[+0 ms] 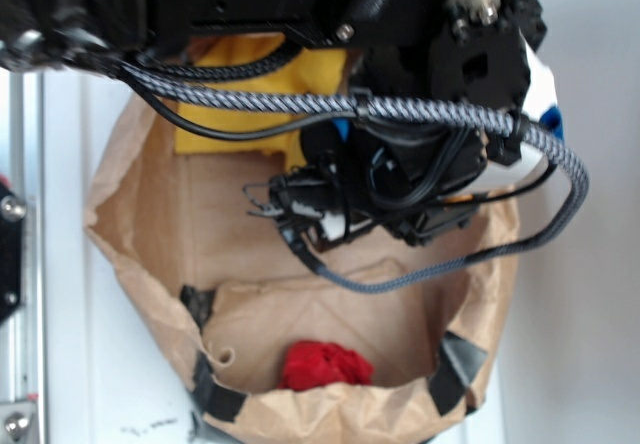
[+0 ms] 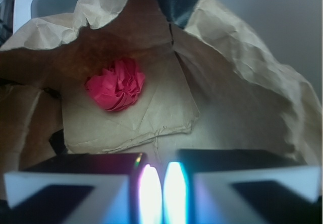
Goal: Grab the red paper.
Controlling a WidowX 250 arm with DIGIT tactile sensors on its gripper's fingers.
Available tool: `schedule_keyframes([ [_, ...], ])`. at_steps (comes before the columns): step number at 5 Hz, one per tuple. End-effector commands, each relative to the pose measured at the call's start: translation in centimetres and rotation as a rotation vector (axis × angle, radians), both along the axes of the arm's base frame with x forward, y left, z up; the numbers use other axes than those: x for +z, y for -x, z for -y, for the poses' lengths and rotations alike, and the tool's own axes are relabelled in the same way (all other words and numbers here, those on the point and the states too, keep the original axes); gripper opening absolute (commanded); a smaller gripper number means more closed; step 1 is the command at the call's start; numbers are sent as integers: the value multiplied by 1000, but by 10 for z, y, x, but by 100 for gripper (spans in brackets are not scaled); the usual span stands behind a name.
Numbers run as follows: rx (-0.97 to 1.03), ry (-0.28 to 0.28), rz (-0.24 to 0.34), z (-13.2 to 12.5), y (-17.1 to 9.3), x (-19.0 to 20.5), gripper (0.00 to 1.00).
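Clearly the brown paper bag [image 1: 150, 214] is the main hazard: its crumpled walls rise all around the floor where the target lies, and the arm's braided cable [image 1: 400, 114] hangs over the opening. A descent too near a wall could snag the paper, tip the bag, or fold a flap over the target; the taped rim [image 1: 455, 369] looks soft and would give way rather than guide the arm.

The gripper [image 2: 161, 193] hovers inside the bag's mouth, and in the wrist view its 2 fingers stand almost together, only a thin bright slit between them, holding nothing. Lowered like that, they would likely press or push the wad aside instead of straddling it, so they need to spread first.

The red paper [image 2: 116, 84] rests on the bag's floor close to 1 wall, ahead and left of the fingers, well apart from them. It is a small bright red wad, rose-like, with many tight folds, light and easily nudged.
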State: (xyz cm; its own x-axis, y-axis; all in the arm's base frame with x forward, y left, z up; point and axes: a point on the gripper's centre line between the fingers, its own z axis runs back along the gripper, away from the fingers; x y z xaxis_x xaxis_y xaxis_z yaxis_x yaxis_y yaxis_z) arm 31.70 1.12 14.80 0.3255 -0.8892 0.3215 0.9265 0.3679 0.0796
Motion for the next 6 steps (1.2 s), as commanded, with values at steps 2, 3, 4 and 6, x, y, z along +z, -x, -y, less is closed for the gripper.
schedule_keyframes([
  [2, -268, -32, -24, 65, 42, -54, 100],
  [3, -268, 41, -39, 80, 43, -53, 100],
  [4, -252, 142, -51, 87, 37, -46, 100],
  [6, -284, 227, -60, 100, 38, -49, 100],
])
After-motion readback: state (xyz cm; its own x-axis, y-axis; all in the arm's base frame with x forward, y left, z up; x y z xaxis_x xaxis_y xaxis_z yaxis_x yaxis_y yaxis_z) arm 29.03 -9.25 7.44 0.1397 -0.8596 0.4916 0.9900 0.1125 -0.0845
